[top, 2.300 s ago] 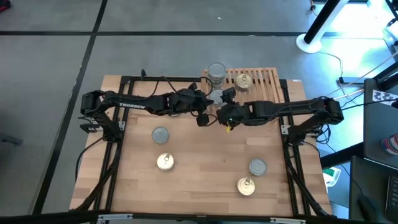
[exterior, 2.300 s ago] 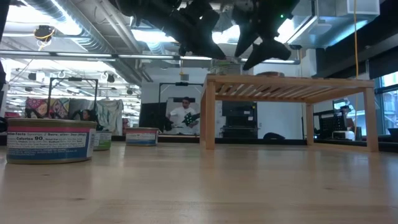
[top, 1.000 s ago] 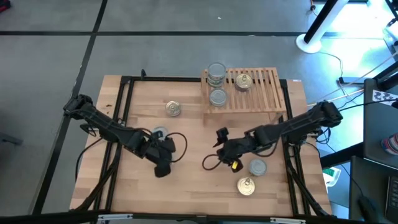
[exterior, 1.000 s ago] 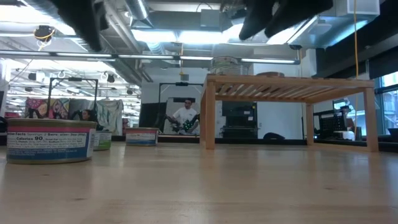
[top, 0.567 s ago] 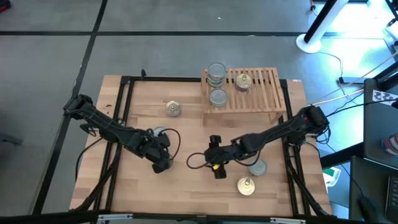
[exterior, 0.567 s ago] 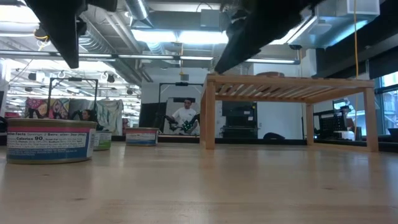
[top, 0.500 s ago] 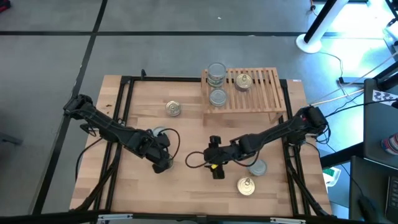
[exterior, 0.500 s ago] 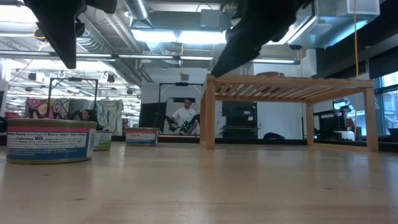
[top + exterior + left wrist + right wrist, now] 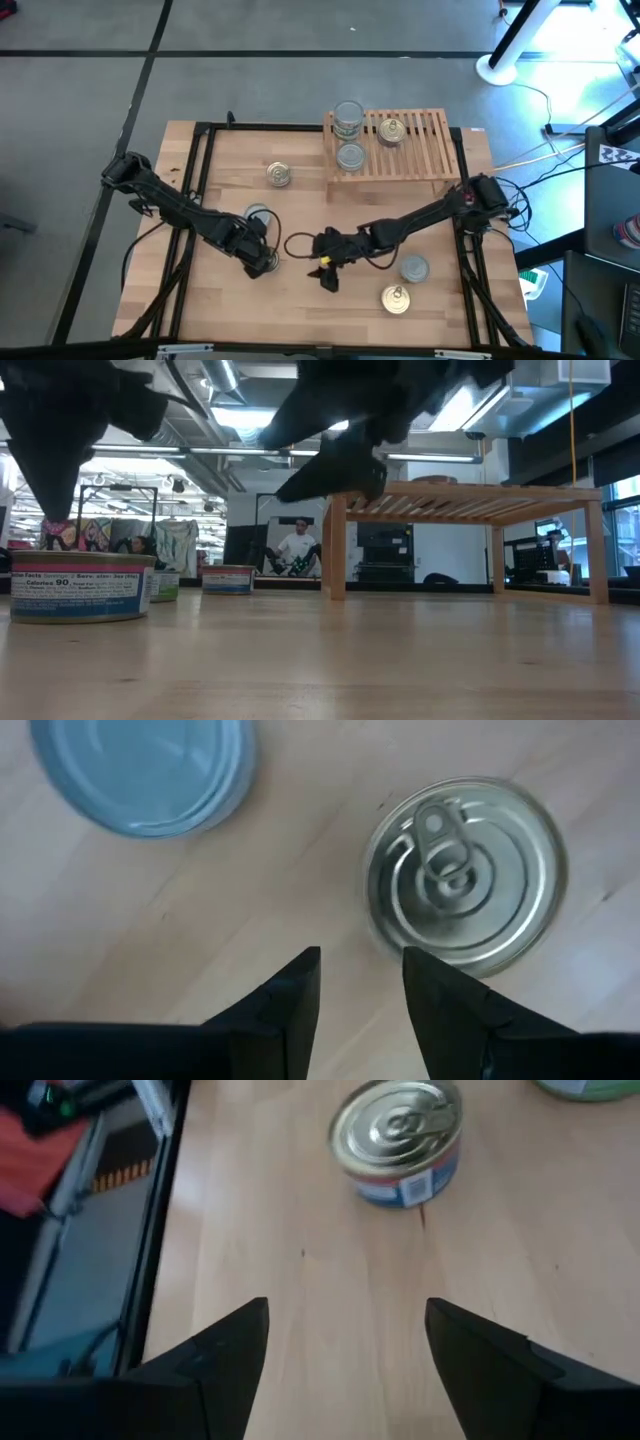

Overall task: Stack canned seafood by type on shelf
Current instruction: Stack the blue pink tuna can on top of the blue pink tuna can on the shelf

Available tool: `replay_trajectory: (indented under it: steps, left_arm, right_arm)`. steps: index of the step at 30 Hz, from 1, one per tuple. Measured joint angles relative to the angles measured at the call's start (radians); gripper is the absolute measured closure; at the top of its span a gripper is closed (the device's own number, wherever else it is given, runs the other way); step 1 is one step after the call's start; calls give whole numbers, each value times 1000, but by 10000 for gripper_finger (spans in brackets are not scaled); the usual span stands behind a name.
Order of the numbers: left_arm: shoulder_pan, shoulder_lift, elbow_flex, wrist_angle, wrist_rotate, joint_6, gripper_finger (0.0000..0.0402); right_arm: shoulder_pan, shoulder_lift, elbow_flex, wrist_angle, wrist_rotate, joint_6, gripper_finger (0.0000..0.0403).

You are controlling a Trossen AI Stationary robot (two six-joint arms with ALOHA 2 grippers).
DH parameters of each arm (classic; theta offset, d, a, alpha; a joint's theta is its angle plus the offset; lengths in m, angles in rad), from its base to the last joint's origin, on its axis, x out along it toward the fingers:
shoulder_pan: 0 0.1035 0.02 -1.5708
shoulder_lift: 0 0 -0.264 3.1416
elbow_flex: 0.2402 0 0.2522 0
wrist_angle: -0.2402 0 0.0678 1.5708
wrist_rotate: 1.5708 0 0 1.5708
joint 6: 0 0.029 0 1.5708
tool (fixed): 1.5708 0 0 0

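The shelf (image 9: 420, 150) stands at the table's far edge and bears a stack of silver-topped cans (image 9: 347, 118), one more silver-topped can (image 9: 350, 156) and a gold-topped can (image 9: 391, 130). My left gripper (image 9: 362, 970) points straight down, open, just beside a gold pull-ring can (image 9: 465, 870) that stands on the table, with a silver-topped can (image 9: 140, 775) close by. My right gripper (image 9: 345, 1315) hangs open over the table's middle (image 9: 327, 278), tilted down; a gold-topped can (image 9: 400, 1140) stands ahead of it.
More cans stand loose on the tabletop: a gold-topped one (image 9: 279, 175) at the far left, a silver-topped one (image 9: 413, 268) and a gold-topped one (image 9: 396, 299) at the near right. Black frame rails (image 9: 190, 230) run along both sides. The low view shows the shelf's legs (image 9: 337, 550).
My left gripper has sunk toward the gold pull-ring can at the near left and rolled about its own axis. My right gripper has gone toward the table's left and near edge, dropping lower and rolling. No can has moved.
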Motion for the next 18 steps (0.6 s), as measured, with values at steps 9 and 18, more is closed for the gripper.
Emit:
replay_trajectory:
  steps: [9, 18]
  left_arm:
    - [0, 0, -79, 105, 0, -21, 263]
    - [0, 0, -129, 172, 2, -19, 264]
  right_arm:
    - [-25, 96, 0, 175, -51, 203, 135]
    - [-26, 180, 0, 311, -70, 344, 135]
